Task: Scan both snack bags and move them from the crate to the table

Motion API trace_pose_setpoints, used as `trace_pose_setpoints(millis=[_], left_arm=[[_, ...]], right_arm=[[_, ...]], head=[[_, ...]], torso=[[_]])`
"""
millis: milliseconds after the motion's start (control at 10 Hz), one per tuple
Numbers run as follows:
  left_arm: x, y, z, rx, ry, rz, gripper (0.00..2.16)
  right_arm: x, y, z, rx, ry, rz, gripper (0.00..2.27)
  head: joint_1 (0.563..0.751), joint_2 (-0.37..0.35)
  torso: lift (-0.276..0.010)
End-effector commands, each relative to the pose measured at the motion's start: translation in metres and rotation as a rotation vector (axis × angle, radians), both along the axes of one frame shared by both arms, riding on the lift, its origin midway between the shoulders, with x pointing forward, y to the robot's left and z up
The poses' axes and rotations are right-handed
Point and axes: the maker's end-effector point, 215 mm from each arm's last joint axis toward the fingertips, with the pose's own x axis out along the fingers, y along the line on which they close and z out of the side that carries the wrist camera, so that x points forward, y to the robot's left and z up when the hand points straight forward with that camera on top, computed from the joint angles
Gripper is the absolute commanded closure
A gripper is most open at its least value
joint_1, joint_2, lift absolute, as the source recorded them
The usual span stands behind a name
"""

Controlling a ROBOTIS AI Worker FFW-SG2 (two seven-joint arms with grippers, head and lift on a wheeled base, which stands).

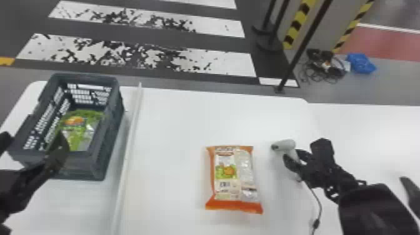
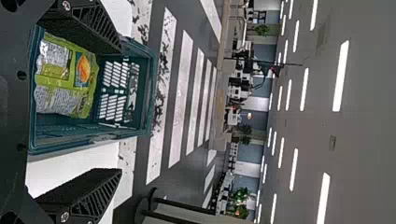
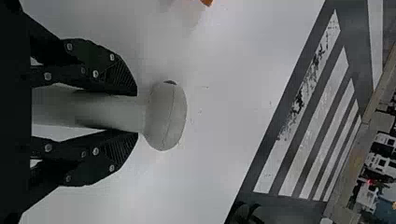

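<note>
Reach ahead-right to green bag (image 1: 76, 129) with nearer, spread left end effector (image 2: 121, 110). Clamped on scanner (image 3: 166, 116) with right one (image 3: 137, 114).

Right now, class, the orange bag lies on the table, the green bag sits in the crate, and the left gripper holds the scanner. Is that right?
Not quite: the right gripper holds the scanner, as the right wrist view shows. The orange bag does lie on the table, the green bag in the crate.

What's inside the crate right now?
One green snack bag lies in the crate. The stretch of crate floor directly under it is covered, so I can't tell whether anything lies beneath.
</note>
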Motion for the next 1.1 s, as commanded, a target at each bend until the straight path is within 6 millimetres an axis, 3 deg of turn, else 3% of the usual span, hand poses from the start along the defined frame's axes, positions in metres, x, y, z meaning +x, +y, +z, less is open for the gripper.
trace_pose_setpoints(millis=[0,200,600,900,1000], left_arm=[[0.0,0.001,0.001,0.0,-0.003,0.001,0.09],[0.0,0.001,0.002,-0.002,-0.004,0.002,0.09],[0.003,0.0,0.006,-0.011,-0.016,0.0,0.09],[0.006,-0.001,0.011,-0.013,-0.028,-0.005,0.09],[0.007,-0.001,0.012,-0.013,-0.031,-0.005,0.09]], right_arm=[[-0.001,-0.002,-0.002,-0.005,0.008,-0.004,2.25],[-0.007,-0.002,0.014,-0.001,-0.003,-0.02,2.25],[-0.059,0.015,0.057,0.024,0.093,-0.084,2.25],[-0.102,0.05,0.079,0.082,0.192,-0.112,2.25],[-0.108,0.068,0.089,0.094,0.196,-0.093,2.25]], head=[[0.695,-0.169],[0.695,-0.173],[0.695,-0.169],[0.695,-0.152],[0.695,-0.135]], torso=[[-0.037],[-0.037],[-0.037],[-0.037],[-0.037]])
